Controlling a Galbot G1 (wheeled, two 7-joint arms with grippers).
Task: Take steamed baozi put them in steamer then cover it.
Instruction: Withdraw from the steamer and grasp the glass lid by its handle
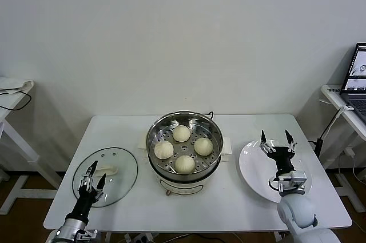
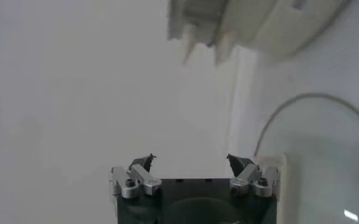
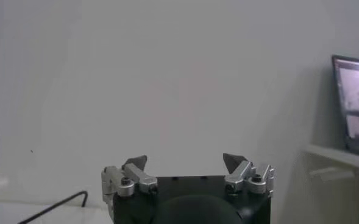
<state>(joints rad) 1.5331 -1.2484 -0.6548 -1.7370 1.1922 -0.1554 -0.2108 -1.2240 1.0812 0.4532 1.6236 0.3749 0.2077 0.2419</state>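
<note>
White desk (image 1: 229, 208) carries everything I work with. Largest on it is the steamer (image 1: 184, 140), at the middle, its steel wall shining above the white base. All four steamed baozi (image 1: 182, 133) already sit on the perforated tray inside, spaced apart, so by my judgement only the covering is left.

To my left the cover (image 1: 105, 175) lies flat on the desk, glass side down, its cream handle (image 1: 108, 171) facing up. To my right is a white plate (image 1: 270, 170), with nothing on it that I can see.

My left hand (image 1: 91, 179) hangs over the near part of the cover, jaws spread and holding nothing. My right hand (image 1: 277, 141) hovers above the plate, likewise released and empty.

For the step in hand, I would bring the left hand over the handle, turn so the jaws straddle its narrow width, drop squarely and clench firmly. Glass is heavy and slick, so I should lift it level, carry it clear above the steamer's rim, and lower it centred so the metal rim seats evenly all round.
</note>
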